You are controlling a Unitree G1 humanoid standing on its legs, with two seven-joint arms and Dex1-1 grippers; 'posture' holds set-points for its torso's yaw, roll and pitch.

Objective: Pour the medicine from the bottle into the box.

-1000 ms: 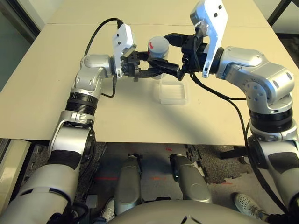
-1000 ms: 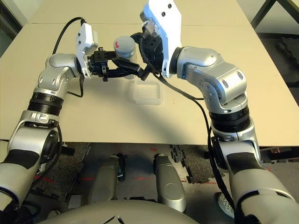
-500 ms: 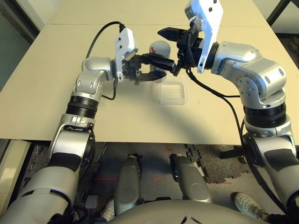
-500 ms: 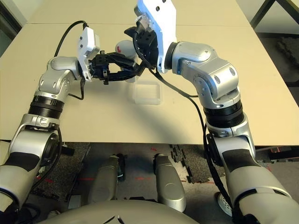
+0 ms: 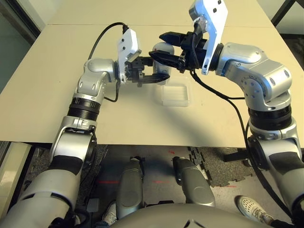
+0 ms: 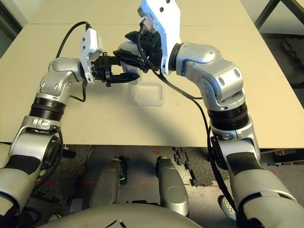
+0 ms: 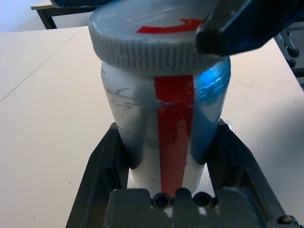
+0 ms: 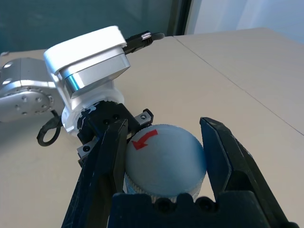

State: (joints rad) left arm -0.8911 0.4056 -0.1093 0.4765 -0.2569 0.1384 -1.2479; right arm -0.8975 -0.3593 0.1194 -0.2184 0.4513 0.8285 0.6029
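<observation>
The left hand (image 5: 154,76) is pinching the bottle (image 7: 166,118) and holding it steady just above the box (image 5: 176,95). The right hand (image 8: 164,161) is squeezing the cap (image 8: 164,159), probably so it can twist off.

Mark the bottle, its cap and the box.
bottle (image 7: 171,142): left wrist view, red stripe on its side.
cap (image 8: 164,159): right wrist view, domed top.
box (image 5: 176,95): left eye view, ribbed bottom.

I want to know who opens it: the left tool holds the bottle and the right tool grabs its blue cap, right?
Not quite: the cap is grey, with a red arrow, as the left wrist view shows. The left tool holds the bottle and the right tool grips its cap.
</observation>
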